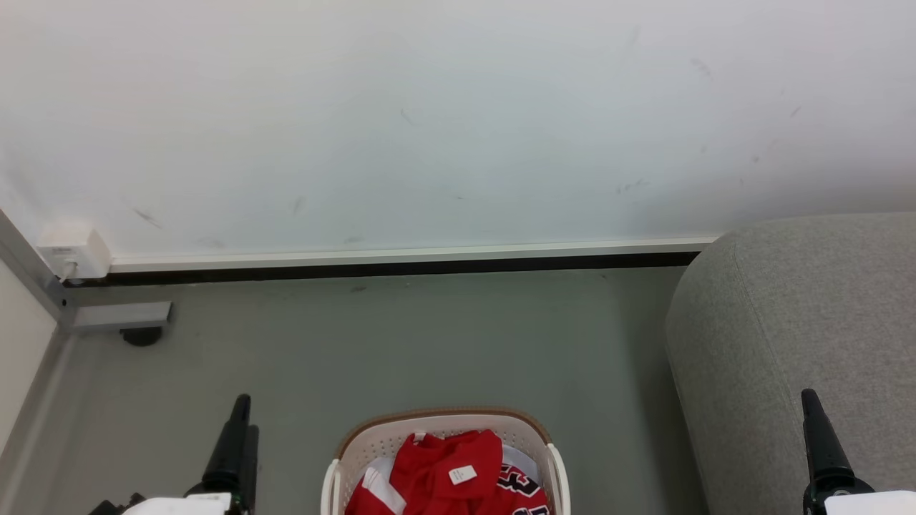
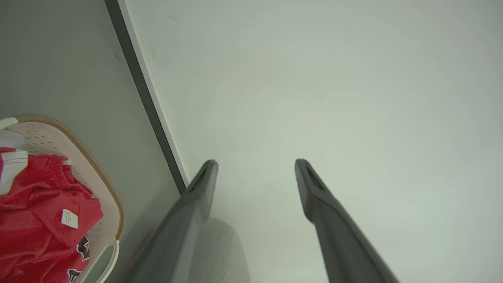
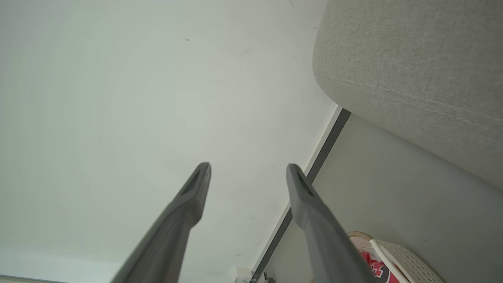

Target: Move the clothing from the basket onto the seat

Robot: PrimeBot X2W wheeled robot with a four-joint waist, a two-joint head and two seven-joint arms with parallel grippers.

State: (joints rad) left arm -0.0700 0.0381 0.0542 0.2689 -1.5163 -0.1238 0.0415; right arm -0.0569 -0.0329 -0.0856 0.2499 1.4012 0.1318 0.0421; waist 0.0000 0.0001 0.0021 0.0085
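Observation:
The cream basket [image 1: 372,438] with its brown rim stands on the floor at the bottom centre of the head view. Red jerseys [image 1: 444,476] lie heaped inside it, a small white tag on top. The grey seat [image 1: 787,329] rises at the right. My left gripper [image 1: 240,422] hangs left of the basket and my right gripper [image 1: 812,411] stands in front of the seat. In the left wrist view my left gripper [image 2: 255,165] is open and empty, with the basket [image 2: 100,179] and jerseys [image 2: 35,228] at the lower left. My right gripper [image 3: 247,169] is open and empty too, in front of the seat [image 3: 412,67].
A white wall [image 1: 429,121] with a pale skirting strip and dark gap runs across the back. A white socket box [image 1: 75,250] and a grey metal frame leg [image 1: 118,315] sit at the far left. Grey floor [image 1: 429,343] lies between basket and wall.

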